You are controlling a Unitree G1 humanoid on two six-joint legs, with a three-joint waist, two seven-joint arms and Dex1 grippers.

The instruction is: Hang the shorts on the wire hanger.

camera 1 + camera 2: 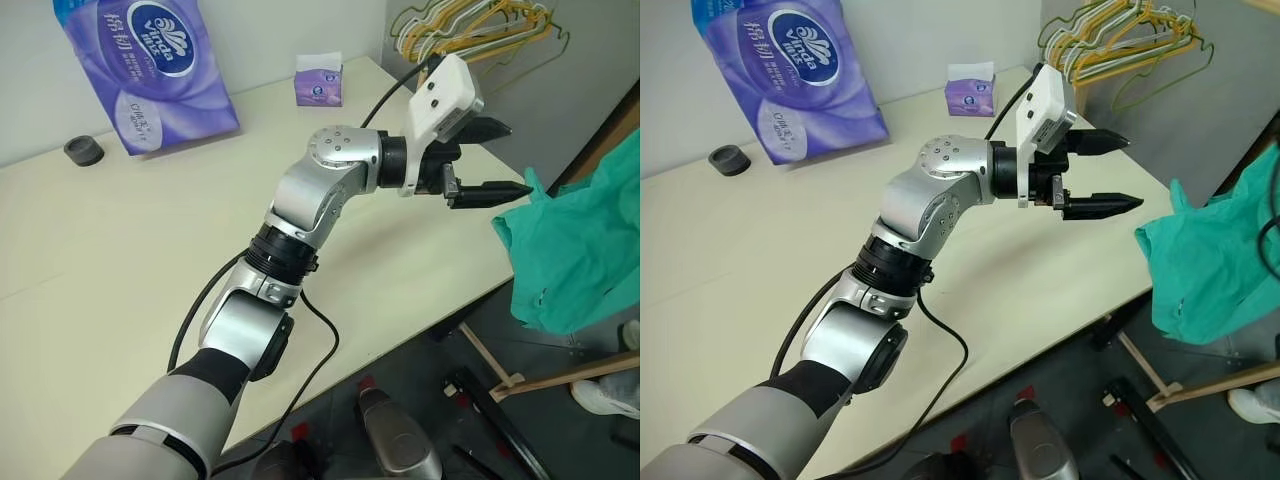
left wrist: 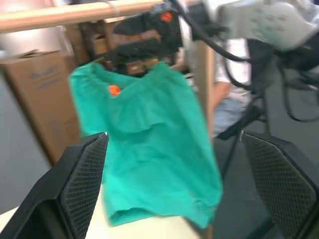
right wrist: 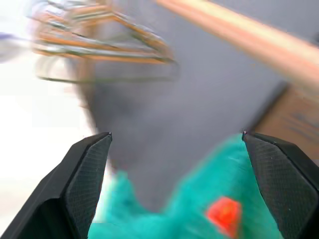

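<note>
Two grippers, both spread wide, nothing between fingers. Left gripper (image 1: 490, 162) level above cream table (image 1: 120, 260) near its right edge, fingertips aimed right toward shorts (image 1: 585, 250), close but apart. Shorts, teal, hang past table's right edge; orange tag (image 2: 114, 90) near waistband. Right gripper (image 3: 174, 142) faces shorts from above, blurred. Bunch of yellow and green hangers (image 1: 1125, 35) at far right. Purple tissue pack (image 1: 150, 65) far left, small tissue box (image 1: 319, 79) far centre, dark ring (image 1: 84, 150) beside pack.
</note>
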